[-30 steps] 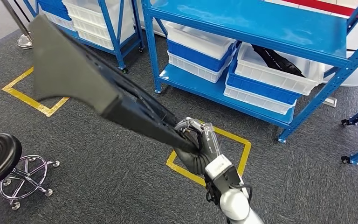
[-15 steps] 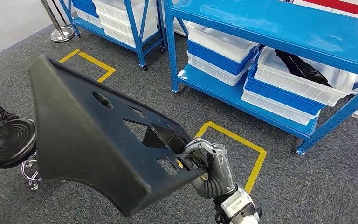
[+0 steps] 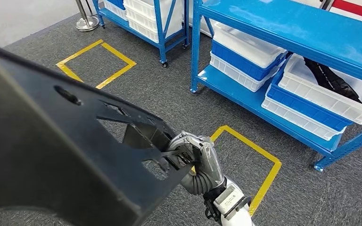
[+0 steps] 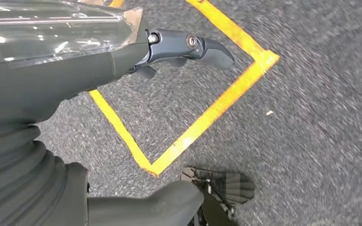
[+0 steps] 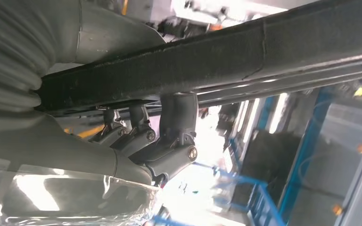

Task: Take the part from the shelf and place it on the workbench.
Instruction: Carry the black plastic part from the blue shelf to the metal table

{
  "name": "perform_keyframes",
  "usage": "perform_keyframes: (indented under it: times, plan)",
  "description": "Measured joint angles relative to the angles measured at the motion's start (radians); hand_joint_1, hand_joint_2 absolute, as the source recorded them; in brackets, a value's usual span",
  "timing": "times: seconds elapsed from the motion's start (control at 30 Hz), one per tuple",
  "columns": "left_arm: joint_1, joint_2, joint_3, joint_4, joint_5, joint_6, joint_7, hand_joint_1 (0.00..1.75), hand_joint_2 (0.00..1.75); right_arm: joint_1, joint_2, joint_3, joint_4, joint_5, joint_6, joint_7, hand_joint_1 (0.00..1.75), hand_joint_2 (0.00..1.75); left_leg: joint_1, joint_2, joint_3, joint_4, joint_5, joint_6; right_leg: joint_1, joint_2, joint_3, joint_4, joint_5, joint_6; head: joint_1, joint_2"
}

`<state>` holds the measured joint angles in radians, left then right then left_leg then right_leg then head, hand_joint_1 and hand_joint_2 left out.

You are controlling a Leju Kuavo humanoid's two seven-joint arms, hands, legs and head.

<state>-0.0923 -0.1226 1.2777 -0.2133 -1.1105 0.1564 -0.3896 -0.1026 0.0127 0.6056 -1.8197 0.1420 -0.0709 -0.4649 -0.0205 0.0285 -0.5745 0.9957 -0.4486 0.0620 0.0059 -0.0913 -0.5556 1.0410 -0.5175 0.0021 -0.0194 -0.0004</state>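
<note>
Nearest, at lower centre of the head view, the right hand [image 3: 195, 162] has its fingers wrapped over the narrow end of the part [image 3: 61, 155]; the right wrist view shows those fingers [image 5: 169, 136] hooked under its dark edge. From that grip the part's long axis runs away to the left of the frame, its wide end filling the lower left. The left hand [image 4: 75, 70] hangs over the carpet holding nothing, fingers loosely extended. Farther off, upper right, stands the blue shelf [image 3: 283, 23]; no workbench is visible.
</note>
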Motion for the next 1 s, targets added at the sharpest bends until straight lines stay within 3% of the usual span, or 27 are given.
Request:
perform_keyframes:
  times: [0.03, 0.1, 0.17, 0.2, 0.23, 0.3, 0.37, 0.43, 0.47, 0.53, 0.6, 0.63, 0.67, 0.7, 0.73, 0.77, 0.83, 0.87, 0.9, 0.97, 1.0]
  plan:
    - [0.0, -0.002, 0.002, 0.0, 0.0, 0.001, -0.005, 0.0, 1.75, -0.011, 0.003, 0.009, 0.002, -0.004, -0.001, 0.001, 1.75, 1.75, 0.005, -0.009, 0.007, -0.015, 0.01, 0.004, 0.0, 0.024, -0.014, 0.031, -0.017, -0.001, 0.0, 0.0]
    - [-0.002, -0.004, 0.003, 0.0, 0.0, 0.001, -0.012, 0.0, 1.75, -0.024, 0.003, 0.023, 0.007, -0.01, -0.002, 0.004, 1.75, 1.75, 0.012, -0.032, 0.01, -0.026, 0.019, 0.008, -0.006, 0.073, -0.072, 0.155, -0.07, -0.004, 0.002, 0.0]
    - [-0.002, -0.006, 0.003, 0.0, 0.0, 0.0, -0.017, 0.0, 1.75, -0.026, 0.001, 0.032, 0.015, -0.013, -0.005, 0.007, 1.75, 1.75, 0.016, -0.059, 0.007, -0.026, 0.021, 0.007, -0.013, 0.086, -0.121, 0.254, -0.099, 0.005, 0.004, 0.0]
    - [-0.001, -0.007, 0.003, 0.0, 0.0, 0.0, -0.022, 0.0, 1.75, -0.027, 0.0, 0.036, 0.019, -0.016, -0.009, 0.009, 1.75, 1.75, 0.018, -0.073, 0.006, -0.024, 0.021, 0.004, -0.018, 0.087, -0.121, 0.251, -0.09, 0.016, 0.004, 0.0]
    - [0.0, -0.008, 0.003, 0.0, 0.0, 0.0, -0.031, 0.0, 1.75, -0.028, -0.001, 0.039, 0.022, -0.02, -0.014, 0.01, 1.75, 1.75, 0.022, -0.087, 0.006, -0.021, 0.02, 0.0, -0.024, 0.09, -0.101, 0.208, -0.066, 0.03, 0.004, 0.0]
    - [0.0, -0.008, 0.003, 0.0, -0.006, 0.0, -0.058, 0.0, 1.75, -0.029, -0.003, 0.044, 0.023, -0.03, -0.025, 0.01, 1.75, 1.75, 0.027, -0.112, -0.001, -0.003, 0.012, -0.016, -0.038, 0.119, -0.039, 0.071, -0.01, 0.054, 0.006, 0.0]
    - [0.001, -0.008, 0.003, 0.0, -0.014, 0.003, -0.085, 0.0, 1.75, -0.025, -0.007, 0.045, 0.022, -0.038, -0.033, 0.009, 1.75, 1.75, 0.029, -0.132, -0.014, 0.017, 0.004, -0.033, -0.045, 0.145, -0.004, -0.004, 0.016, 0.053, 0.007, 0.0]
    - [0.005, -0.008, 0.003, 0.0, -0.02, 0.009, -0.097, 0.0, 1.75, -0.021, -0.011, 0.045, 0.02, -0.041, -0.038, 0.008, 1.75, 1.75, 0.035, -0.148, -0.025, 0.022, 0.006, -0.045, -0.041, 0.14, -0.001, -0.008, 0.02, 0.038, 0.005, 0.0]
    - [0.009, -0.008, 0.003, 0.0, -0.021, 0.01, -0.1, 0.0, 1.75, -0.021, -0.012, 0.045, 0.019, -0.041, -0.039, 0.008, 1.75, 1.75, 0.037, -0.144, -0.028, 0.025, 0.005, -0.05, -0.041, 0.133, 0.0, -0.01, 0.023, 0.033, 0.005, 0.0]
    - [0.011, -0.01, 0.002, 0.0, -0.022, 0.011, -0.102, 0.0, 1.75, -0.02, -0.012, 0.045, 0.017, -0.042, -0.039, 0.007, 1.75, 1.75, 0.038, -0.102, -0.054, 0.077, -0.026, -0.058, -0.042, 0.114, 0.001, -0.013, 0.025, 0.02, 0.0, 0.0]
    - [0.008, -0.011, 0.002, 0.0, -0.024, 0.012, -0.102, 0.0, 1.75, -0.016, -0.013, 0.045, 0.014, -0.043, -0.039, 0.006, 1.75, 1.75, 0.039, -0.05, -0.116, 0.205, -0.089, -0.065, -0.037, 0.092, 0.001, -0.014, 0.024, 0.009, -0.004, 0.0]
    - [0.008, -0.011, 0.002, 0.001, -0.027, 0.012, -0.1, 0.0, 1.75, -0.013, -0.014, 0.045, 0.013, -0.043, -0.04, 0.005, 1.75, 1.75, 0.04, -0.039, -0.151, 0.275, -0.117, -0.067, -0.034, 0.08, 0.0, -0.014, 0.023, 0.006, -0.004, 0.0]
    - [0.008, -0.011, 0.002, 0.001, -0.03, 0.012, -0.097, 0.0, 1.75, -0.007, -0.015, 0.044, 0.011, -0.043, -0.042, 0.005, 1.75, 1.75, 0.041, -0.034, -0.175, 0.322, -0.13, -0.068, -0.031, 0.068, 0.0, -0.014, 0.021, 0.005, -0.004, 0.0]
    - [0.01, -0.01, 0.001, 0.001, -0.033, 0.01, -0.095, 0.0, 1.75, 0.0, -0.017, 0.044, 0.008, -0.043, -0.046, 0.005, 1.75, 1.75, 0.041, -0.032, -0.182, 0.334, -0.124, -0.067, -0.029, 0.056, 0.0, -0.014, 0.02, 0.003, -0.004, 0.0]
    - [0.012, -0.008, 0.001, 0.001, -0.034, 0.003, -0.095, 0.0, 1.75, 0.008, -0.019, 0.043, 0.003, -0.043, -0.051, 0.003, 1.75, 1.75, 0.041, -0.029, -0.166, 0.301, -0.101, -0.064, -0.027, 0.046, 0.001, -0.014, 0.019, 0.002, -0.004, 0.0]
    - [0.014, -0.003, 0.001, 0.0, -0.035, -0.008, -0.096, 0.0, 1.75, 0.017, -0.021, 0.041, -0.002, -0.043, -0.058, 0.0, 1.75, 1.75, 0.04, -0.021, -0.131, 0.235, -0.068, -0.059, -0.026, 0.037, 0.002, -0.014, 0.019, 0.001, -0.004, 0.0]
    - [0.018, 0.012, 0.0, -0.001, -0.04, -0.034, -0.101, 0.0, 1.75, 0.038, -0.028, 0.033, -0.015, -0.041, -0.07, -0.006, 1.75, 1.75, 0.03, 0.019, -0.055, 0.094, -0.021, -0.046, -0.02, 0.023, 0.003, -0.014, 0.016, 0.003, -0.004, 0.0]
    - [0.019, 0.02, 0.0, -0.002, -0.043, -0.044, -0.102, 0.0, 1.75, 0.05, -0.032, 0.026, -0.022, -0.041, -0.075, -0.009, 1.75, 1.75, 0.025, 0.032, -0.035, 0.053, -0.014, -0.039, -0.017, 0.016, 0.003, -0.015, 0.015, 0.005, -0.004, 0.0]
    - [0.02, 0.027, 0.0, -0.003, -0.047, -0.05, -0.103, 0.0, 1.75, 0.062, -0.036, 0.018, -0.029, -0.04, -0.078, -0.011, 1.75, 1.75, 0.019, 0.038, -0.028, 0.037, -0.014, -0.035, -0.016, 0.008, 0.003, -0.016, 0.013, 0.007, -0.003, 0.0]
    - [0.023, 0.038, -0.002, -0.004, -0.056, -0.055, -0.103, 0.0, 1.75, 0.087, -0.043, 0.002, -0.043, -0.039, -0.083, -0.014, 1.75, 1.75, 0.017, 0.018, -0.026, 0.026, -0.01, -0.026, -0.015, -0.005, 0.005, -0.017, 0.01, 0.014, -0.003, 0.0]
    - [0.025, 0.041, -0.004, -0.005, -0.062, -0.055, -0.104, 0.0, 1.75, 0.099, -0.046, -0.006, -0.05, -0.038, -0.085, -0.016, 1.75, 1.75, 0.018, 0.008, -0.02, 0.017, -0.004, -0.021, -0.016, 0.006, 0.003, -0.007, 0.004, 0.017, -0.002, 0.0]
